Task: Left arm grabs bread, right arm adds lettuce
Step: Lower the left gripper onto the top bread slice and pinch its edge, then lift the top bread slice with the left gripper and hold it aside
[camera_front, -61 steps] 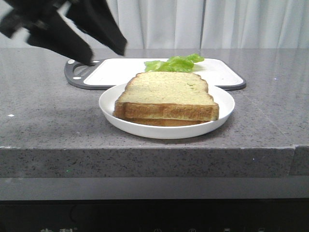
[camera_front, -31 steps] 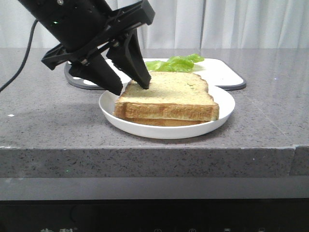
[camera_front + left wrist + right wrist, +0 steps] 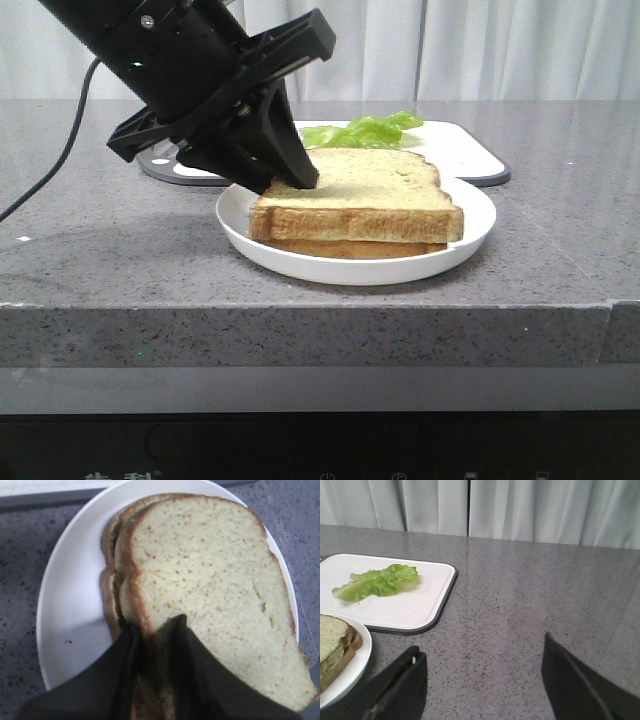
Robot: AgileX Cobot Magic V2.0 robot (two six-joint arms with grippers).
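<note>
Left gripper (image 3: 152,645) pinching bread (image 3: 210,585) corner on plate (image 3: 470,225). Right gripper (image 3: 482,680) hanging spread, near plate. Lettuce (image 3: 376,581) lying behind plate.

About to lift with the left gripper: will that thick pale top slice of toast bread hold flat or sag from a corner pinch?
The thick pale top slice of toast bread is thick, probably staying nearly flat. The left gripper pinches only one corner, so soft crumb may dent or tear. The thinner slice beneath probably stays put.

Bread (image 3: 362,186) sits stacked on a thinner slice (image 3: 350,248) in the plate (image 3: 470,232); behind it, lettuce (image 3: 362,130) lies on the cutting board (image 3: 455,150), left gripper (image 3: 288,182) at the bread's left corner.
</note>
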